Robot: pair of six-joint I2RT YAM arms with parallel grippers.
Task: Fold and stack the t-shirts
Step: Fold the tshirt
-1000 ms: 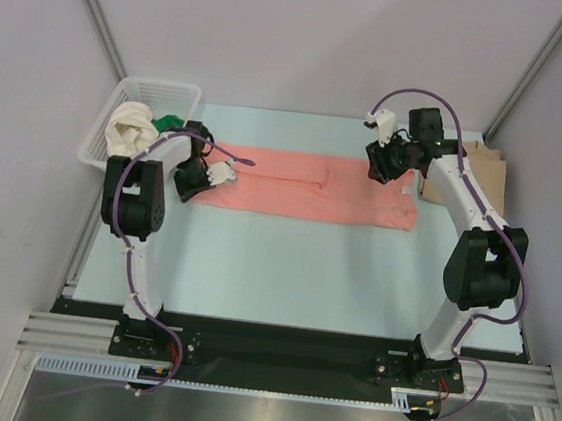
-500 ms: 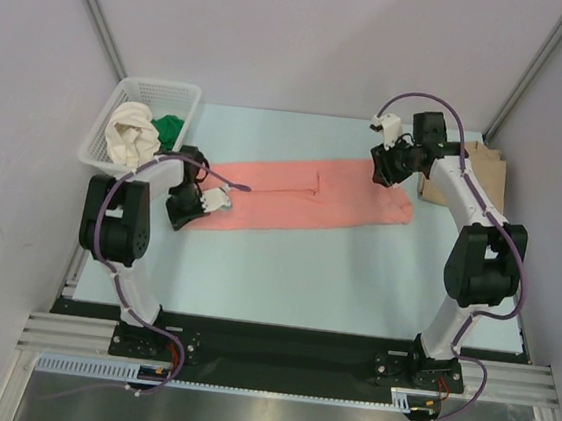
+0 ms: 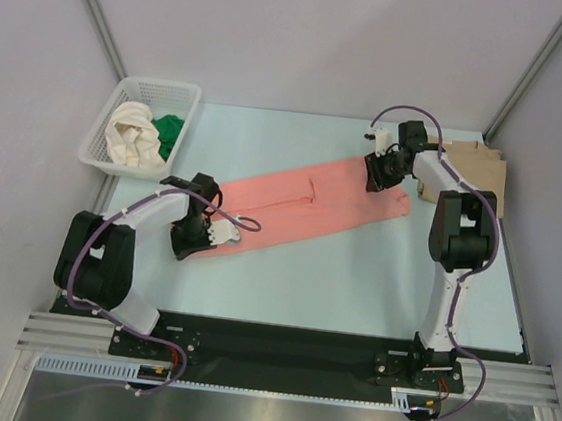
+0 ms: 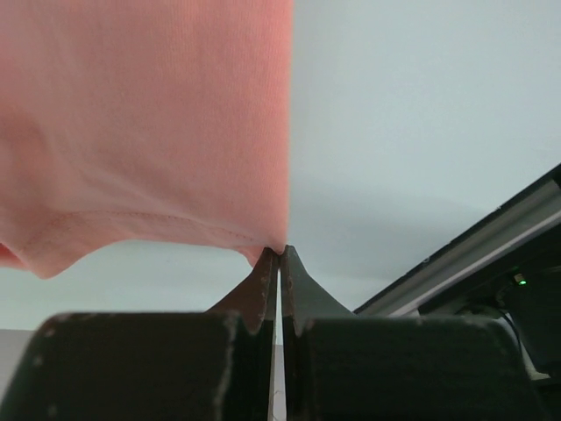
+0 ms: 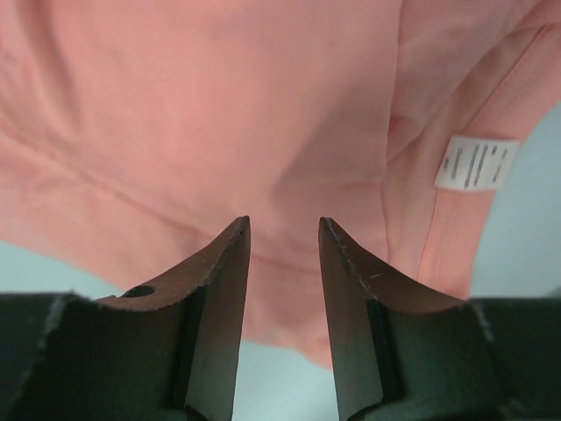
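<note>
Pink shirt (image 3: 307, 198) lies as a long strip, diagonal across table (image 3: 285, 271). L gripper (image 4: 279, 253): jaws pressed together, pinching its near-left hem corner. R gripper (image 5: 282, 226): jaws spread over far-right end, near label (image 5: 475, 163). Cream shirt (image 3: 133, 135) & green shirt (image 3: 172, 131) in basket (image 3: 158, 87), far left. Tan shirt (image 3: 475, 163) far right.

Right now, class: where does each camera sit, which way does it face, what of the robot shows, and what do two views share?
Top external: above, behind the bases, looking down at the table; the left arm and right arm show.
Left wrist: looks along the left gripper, shut on the hem of the pink t-shirt.
Right wrist: looks past the open right gripper onto the cloth.
Shared: both wrist views show that t-shirt.
</note>
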